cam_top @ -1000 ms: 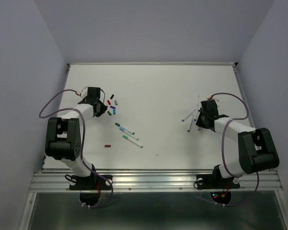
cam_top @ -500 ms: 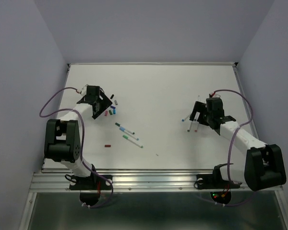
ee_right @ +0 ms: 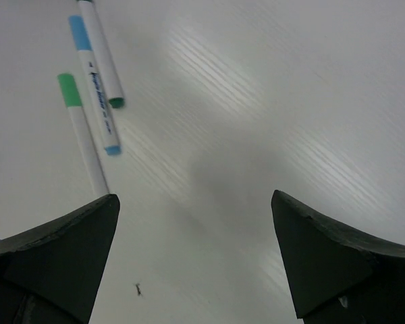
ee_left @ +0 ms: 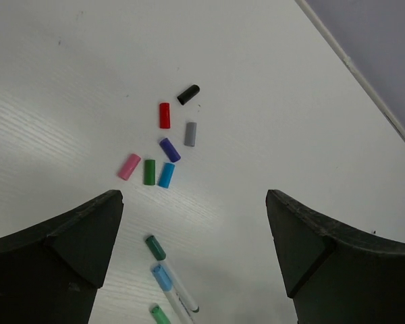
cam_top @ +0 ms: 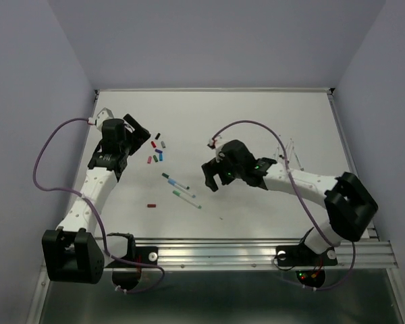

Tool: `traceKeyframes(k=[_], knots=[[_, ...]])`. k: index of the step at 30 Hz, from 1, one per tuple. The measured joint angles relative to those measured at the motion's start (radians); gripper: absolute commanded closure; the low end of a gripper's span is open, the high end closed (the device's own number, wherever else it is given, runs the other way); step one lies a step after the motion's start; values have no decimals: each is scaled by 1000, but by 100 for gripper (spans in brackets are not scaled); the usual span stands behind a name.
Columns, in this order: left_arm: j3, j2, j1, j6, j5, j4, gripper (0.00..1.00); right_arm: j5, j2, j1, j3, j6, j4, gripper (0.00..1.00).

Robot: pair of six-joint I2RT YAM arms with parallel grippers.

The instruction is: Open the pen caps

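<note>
Several loose pen caps lie in a cluster: black [ee_left: 187,94], red [ee_left: 165,115], grey [ee_left: 190,133], purple [ee_left: 169,149], pink [ee_left: 129,166], green [ee_left: 149,171] and blue [ee_left: 166,175]; the top view shows the cluster [cam_top: 156,152] too. Three pens [cam_top: 181,190] with caps on lie mid-table, their dark green [ee_left: 155,247], light blue [ee_left: 162,277] and green [ee_right: 70,90] caps showing. My left gripper [cam_top: 136,133] [ee_left: 192,202] hangs open left of the cluster, holding nothing. Just right of the capped pens, my right gripper [cam_top: 212,177] [ee_right: 194,202] is open and empty.
A dark red cap [cam_top: 151,204] lies alone toward the front left. Uncapped white pen barrels [cam_top: 282,151] lie at the right, behind the right arm. The table's raised rim [cam_top: 214,89] runs along the back, and a metal rail lines the near edge.
Both grippers have opened. The right arm swung left from the uncapped barrels to the table's middle. The left arm drew back and up from the cap cluster.
</note>
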Motion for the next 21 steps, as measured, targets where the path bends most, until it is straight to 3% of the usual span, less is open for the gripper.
traceKeyframes(k=[5,9,21], knots=[[-34,-51,0,0,-21,-39,1,16,281,139,202,-153,24,0],[-56,-61,0,0,-33,-59,1,47,435,162,323,-231,23,0],[-66,-71,0,4,-36,-68,1,88,541,160,439,-328,8,0]])
